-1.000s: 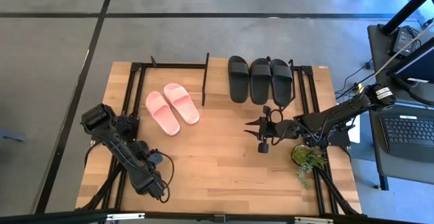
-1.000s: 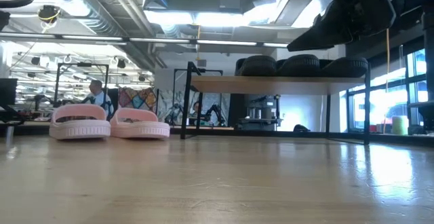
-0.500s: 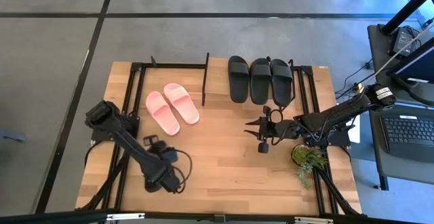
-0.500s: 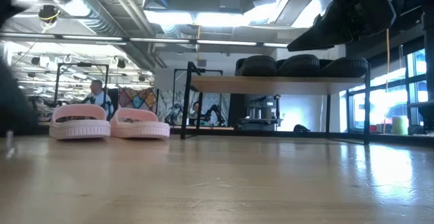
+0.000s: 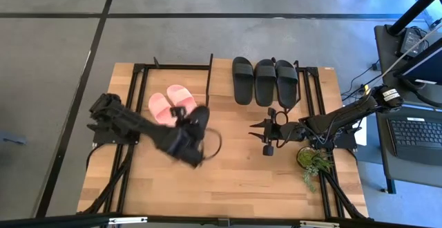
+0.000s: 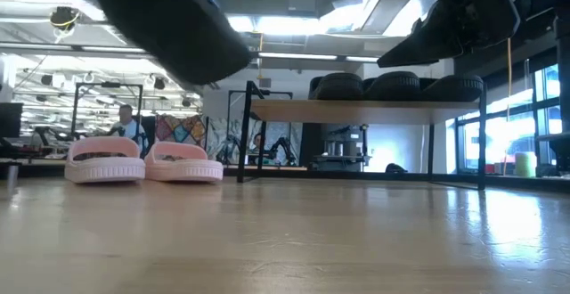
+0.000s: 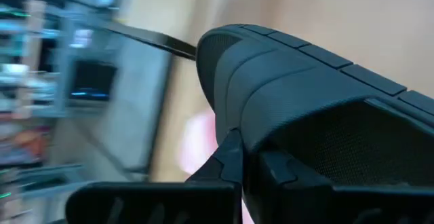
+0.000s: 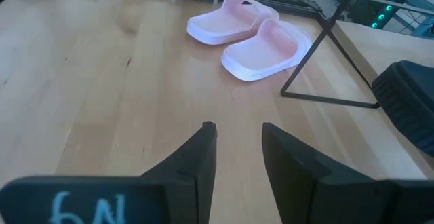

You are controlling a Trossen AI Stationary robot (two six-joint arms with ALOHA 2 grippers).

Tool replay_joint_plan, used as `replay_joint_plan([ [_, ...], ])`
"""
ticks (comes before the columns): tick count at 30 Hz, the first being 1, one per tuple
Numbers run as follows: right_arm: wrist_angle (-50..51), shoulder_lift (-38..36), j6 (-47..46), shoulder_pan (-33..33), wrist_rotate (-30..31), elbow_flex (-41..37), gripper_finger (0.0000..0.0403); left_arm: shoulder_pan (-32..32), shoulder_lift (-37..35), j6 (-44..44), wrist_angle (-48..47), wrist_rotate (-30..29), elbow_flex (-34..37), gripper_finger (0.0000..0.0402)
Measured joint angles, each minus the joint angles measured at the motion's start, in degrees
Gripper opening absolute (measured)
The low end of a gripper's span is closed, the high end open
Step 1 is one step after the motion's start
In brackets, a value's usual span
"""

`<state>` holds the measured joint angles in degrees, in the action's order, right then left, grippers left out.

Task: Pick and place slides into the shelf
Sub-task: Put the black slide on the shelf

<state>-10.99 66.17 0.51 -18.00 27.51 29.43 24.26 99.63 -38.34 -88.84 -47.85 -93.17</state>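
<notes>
Three black slides (image 5: pixel 264 81) on the shelf (image 5: pixel 221 83); fourth black slide (image 5: pixel 195 126) clenched in left gripper (image 5: pixel 186 144); pink pair (image 5: pixel 169 101) left on counter (image 5: pixel 235 179); right gripper (image 5: pixel 265 133) parted, empty.

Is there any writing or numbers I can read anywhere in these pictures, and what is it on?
"6N", as it appears in the right wrist view: pale hand-drawn marks on the dark body of the right pincer; it may be seen upside down.
Slides, pink slides and shelf: no writing visible.
Laptop keys at the table's right: too small to read.
</notes>
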Motion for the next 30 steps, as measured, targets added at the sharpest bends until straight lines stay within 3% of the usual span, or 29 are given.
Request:
replay_joint_plan([
  [5,-0.14,0.00,-0.04,0.00,0.00,0.00,0.0120,-9.16,0.03,8.11,2.27,-11.09,-1.80,0.0002],
  [15,0.04,0.00,-1.82,0.09,-0.04,0.00,0.0120,-25.02,0.07,43.89,31.90,-10.91,-6.23,0.0002],
  [19,0.07,0.00,-3.01,0.09,-0.07,0.00,0.0120,-29.95,0.04,47.95,38.47,-10.45,-7.32,0.0002],
  [24,0.05,0.00,-2.94,0.09,-0.04,0.00,0.0120,-33.51,0.61,49.35,42.59,-2.97,-7.36,0.0002],
  [30,0.08,0.00,-3.01,0.09,-0.04,0.00,0.0120,-36.15,3.37,49.80,43.33,-2.44,-7.34,0.0002],
])
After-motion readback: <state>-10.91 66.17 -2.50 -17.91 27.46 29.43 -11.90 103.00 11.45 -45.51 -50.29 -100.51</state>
